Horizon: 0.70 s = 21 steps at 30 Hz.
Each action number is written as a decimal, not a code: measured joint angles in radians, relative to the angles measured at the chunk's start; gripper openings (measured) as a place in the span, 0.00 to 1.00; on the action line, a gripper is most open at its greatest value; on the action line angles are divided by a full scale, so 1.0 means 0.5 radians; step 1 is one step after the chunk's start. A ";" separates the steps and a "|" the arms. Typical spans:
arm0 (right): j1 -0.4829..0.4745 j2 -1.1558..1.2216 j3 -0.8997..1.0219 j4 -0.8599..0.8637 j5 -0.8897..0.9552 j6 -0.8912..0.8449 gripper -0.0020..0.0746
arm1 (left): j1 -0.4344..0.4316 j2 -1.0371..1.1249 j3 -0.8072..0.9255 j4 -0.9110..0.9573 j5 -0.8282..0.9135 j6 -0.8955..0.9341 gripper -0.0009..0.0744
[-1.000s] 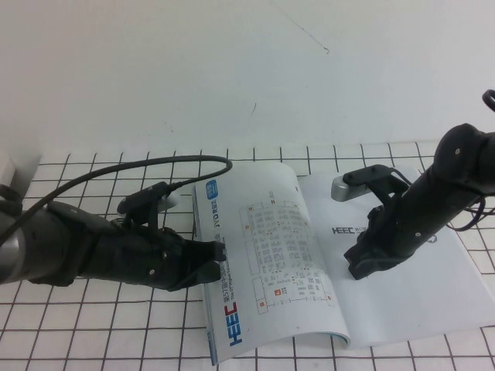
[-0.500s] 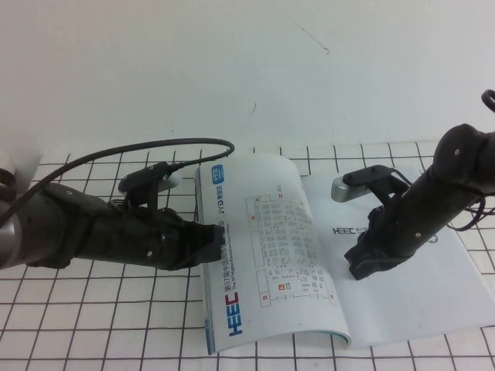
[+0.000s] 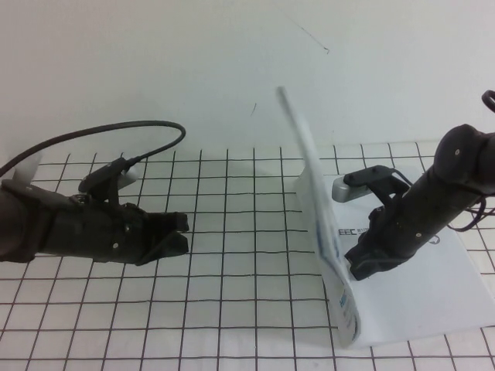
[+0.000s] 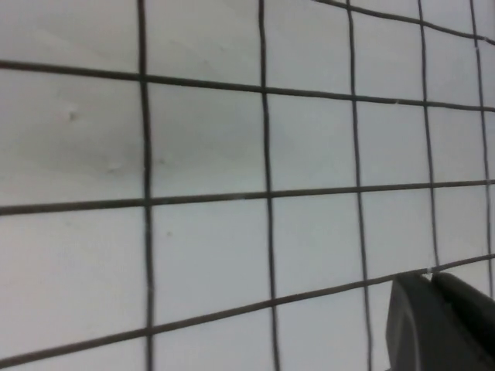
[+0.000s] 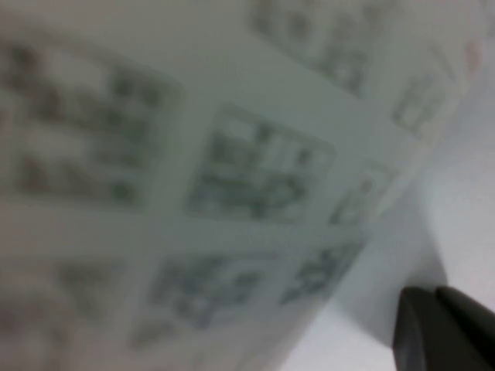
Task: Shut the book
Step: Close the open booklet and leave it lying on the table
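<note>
Your left gripper (image 3: 182,233) shows its two tips closed together with nothing between them; it sits low over the gridded table (image 3: 232,309), well to the left of the book (image 3: 402,309); its cable (image 3: 116,131) arches up behind it. Your right gripper (image 3: 360,267) presses down on the book's flat right half; whether it is parted or closed, you cannot tell. The printed cover (image 3: 309,178) stands almost upright along the spine, seen edge-on, just beside the right gripper; blurred print fills the right wrist view. Half a second ago that cover lay open to the left with the left gripper at its outer edge; now it is raised and free, the left gripper has drawn back leftward, and the right gripper has not moved.
</note>
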 joint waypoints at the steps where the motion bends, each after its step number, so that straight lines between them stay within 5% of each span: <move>1: 0.000 0.000 0.000 0.012 0.000 -0.004 0.02 | -0.027 0.003 0.000 -0.042 0.000 0.024 0.01; 11: -0.004 0.005 0.000 0.056 0.000 -0.052 0.02 | -0.493 0.026 -0.104 -0.700 0.000 0.504 0.01; 21: -0.004 0.005 0.000 0.056 0.004 -0.060 0.02 | -0.540 0.026 -0.360 -0.784 0.093 0.523 0.01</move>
